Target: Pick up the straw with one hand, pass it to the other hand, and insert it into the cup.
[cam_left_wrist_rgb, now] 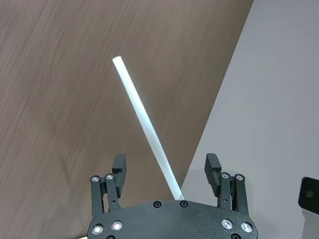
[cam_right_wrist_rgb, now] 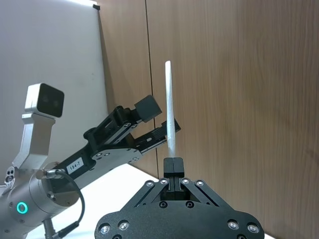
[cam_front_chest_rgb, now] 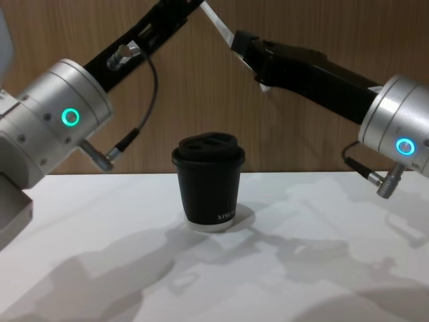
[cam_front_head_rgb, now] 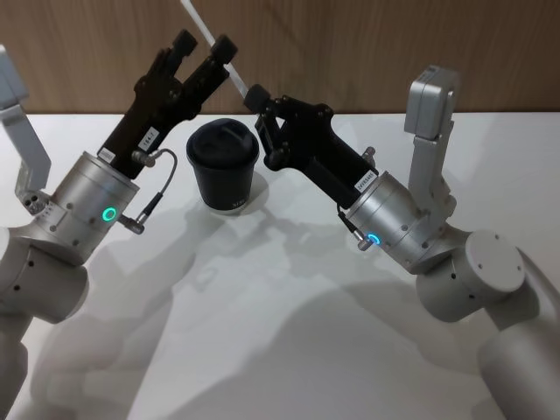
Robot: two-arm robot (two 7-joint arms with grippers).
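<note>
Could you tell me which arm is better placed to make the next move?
Probably the left: the left gripper, open, straddles the straw that the right gripper grips, so it need only close.

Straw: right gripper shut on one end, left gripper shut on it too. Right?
No: the left gripper is open, fingers standing either side of the straw, per the left wrist view. The right gripper is shut on one end.
</note>
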